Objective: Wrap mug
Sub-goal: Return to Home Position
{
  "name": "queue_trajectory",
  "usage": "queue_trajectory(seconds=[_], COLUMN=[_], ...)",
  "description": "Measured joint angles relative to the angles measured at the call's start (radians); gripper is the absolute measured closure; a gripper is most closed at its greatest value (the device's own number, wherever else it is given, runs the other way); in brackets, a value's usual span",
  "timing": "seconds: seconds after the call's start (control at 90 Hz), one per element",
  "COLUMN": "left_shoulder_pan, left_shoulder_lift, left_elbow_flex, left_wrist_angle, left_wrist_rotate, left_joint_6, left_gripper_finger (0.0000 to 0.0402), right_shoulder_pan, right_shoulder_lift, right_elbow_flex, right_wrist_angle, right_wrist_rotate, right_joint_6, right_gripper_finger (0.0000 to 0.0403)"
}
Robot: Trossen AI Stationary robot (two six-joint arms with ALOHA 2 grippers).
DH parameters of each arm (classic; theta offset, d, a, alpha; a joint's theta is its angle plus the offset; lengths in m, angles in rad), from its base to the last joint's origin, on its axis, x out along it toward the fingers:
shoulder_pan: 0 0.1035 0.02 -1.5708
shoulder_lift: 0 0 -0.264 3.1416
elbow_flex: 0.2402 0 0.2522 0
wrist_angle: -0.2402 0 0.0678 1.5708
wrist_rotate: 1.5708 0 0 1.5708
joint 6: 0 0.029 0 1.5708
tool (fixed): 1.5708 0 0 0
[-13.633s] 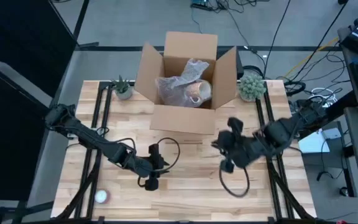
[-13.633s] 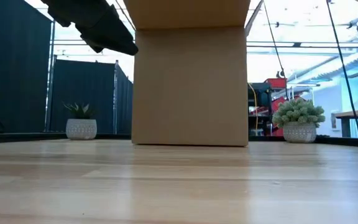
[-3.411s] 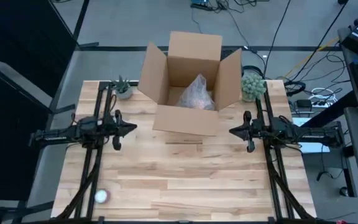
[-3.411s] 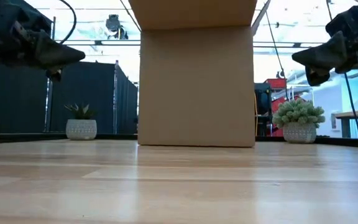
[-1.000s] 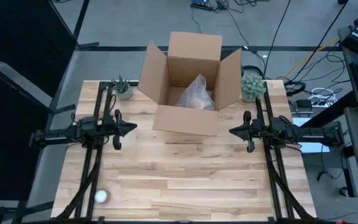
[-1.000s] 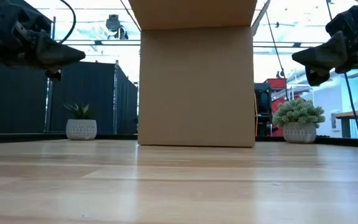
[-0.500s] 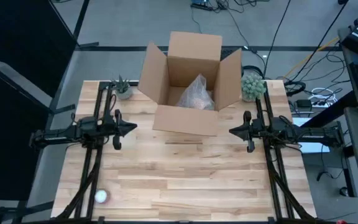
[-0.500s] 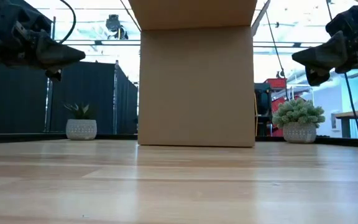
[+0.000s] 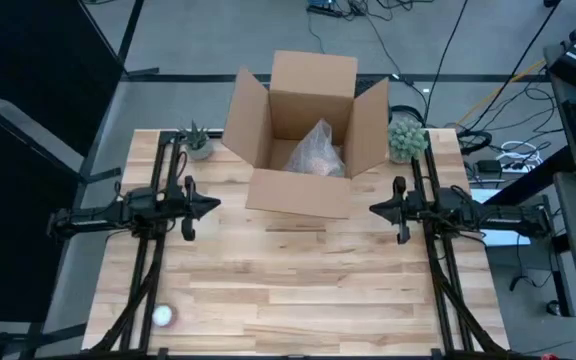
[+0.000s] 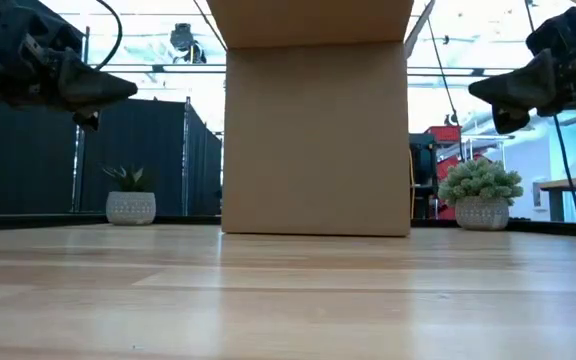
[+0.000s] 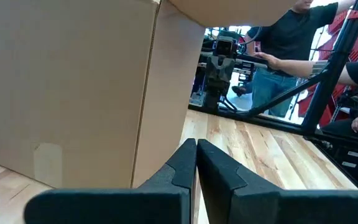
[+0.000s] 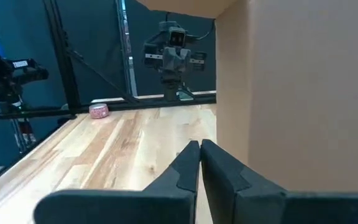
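Note:
An open cardboard box (image 9: 303,130) stands at the table's far middle. Inside it lies a bundle of clear bubble wrap (image 9: 316,150); the mug itself does not show. My left gripper (image 9: 213,205) hovers shut above the table left of the box, pointing toward the right edge; its closed fingertips (image 11: 196,144) show beside the box wall. My right gripper (image 9: 373,210) hovers shut to the right of the box, pointing toward the left edge, fingertips (image 12: 199,144) together. Both hold nothing and hang well above the wood in the low view.
Two small potted plants (image 9: 197,142) (image 9: 404,137) flank the box at the far edge. A small pale roll (image 9: 163,316) lies near the front left corner. A person (image 11: 291,37) stands beyond the table's right side. Bare wood (image 9: 298,280) spans the near half.

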Motion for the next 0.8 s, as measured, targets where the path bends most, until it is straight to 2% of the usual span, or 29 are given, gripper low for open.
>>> queue_trajectory(seconds=[0.8], left_shoulder_pan=[0.000], left_shoulder_lift=[0.000], left_elbow_flex=[0.000], left_wrist_angle=[0.000], left_wrist_rotate=[0.000], left_joint_6=[0.000], left_gripper_finger=[0.0398], right_shoulder_pan=[0.000], right_shoulder_lift=[0.000], right_elbow_flex=[0.000], right_wrist_angle=[0.001], right_wrist_rotate=[0.008], right_joint_6=[0.000], right_gripper_finger=[0.0401])
